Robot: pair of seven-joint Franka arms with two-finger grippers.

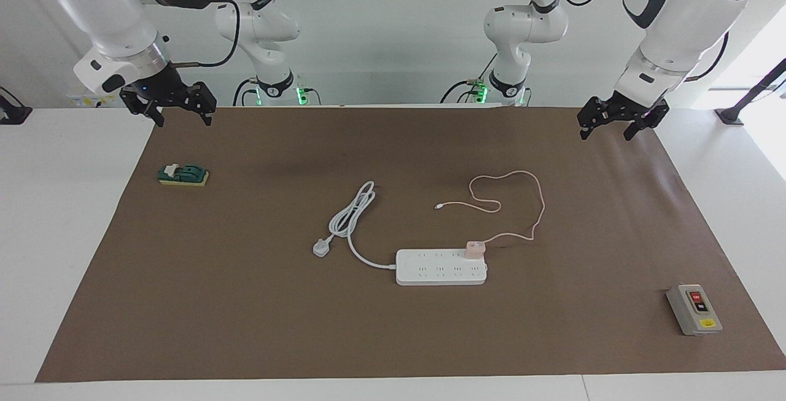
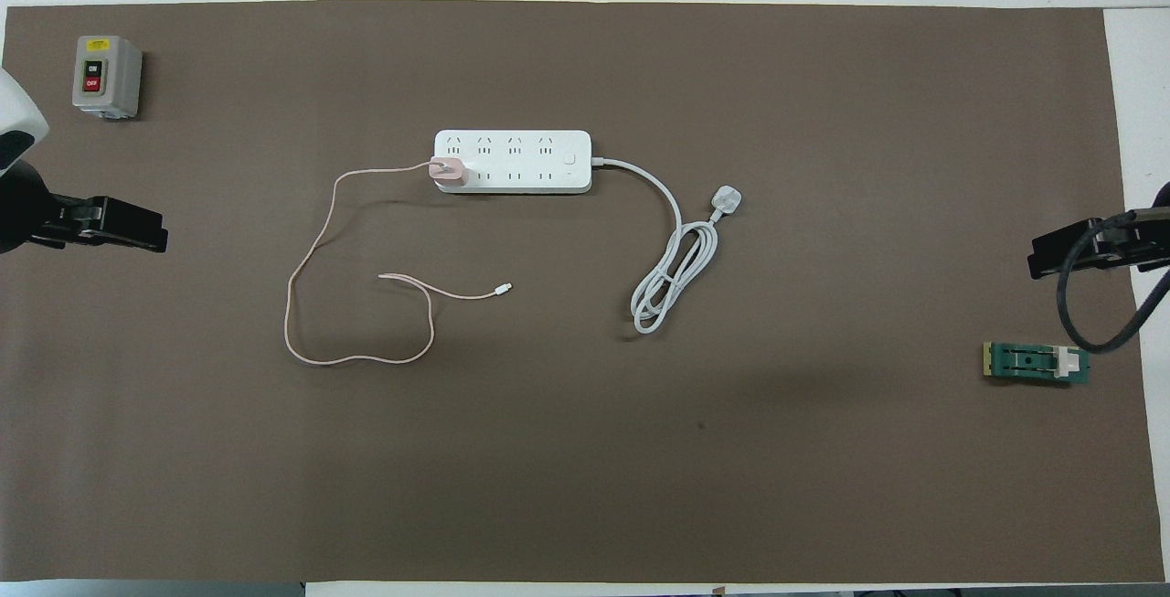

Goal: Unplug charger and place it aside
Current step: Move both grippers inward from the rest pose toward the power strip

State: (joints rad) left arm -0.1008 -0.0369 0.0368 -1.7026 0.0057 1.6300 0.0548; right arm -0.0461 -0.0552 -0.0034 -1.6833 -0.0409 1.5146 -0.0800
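Observation:
The charger (image 1: 475, 249) (image 2: 448, 172) is a small pale-pink cube plugged into the end socket of the white power strip (image 1: 441, 267) (image 2: 512, 161), at the end toward the left arm. Its thin pink cable (image 1: 535, 204) (image 2: 302, 304) loops over the mat nearer to the robots. My left gripper (image 1: 606, 134) (image 2: 161, 239) hangs open above the mat's edge at its own end of the table, well away from the charger. My right gripper (image 1: 184, 120) (image 2: 1037, 262) waits open over the mat's edge at the right arm's end, holding nothing.
The strip's thick white cord and three-pin plug (image 1: 321, 247) (image 2: 727, 202) lie coiled beside it toward the right arm's end. A grey on/off switch box (image 1: 694, 309) (image 2: 107, 76) sits far from the robots at the left arm's end. A green block (image 1: 183, 175) (image 2: 1036, 364) lies below the right gripper.

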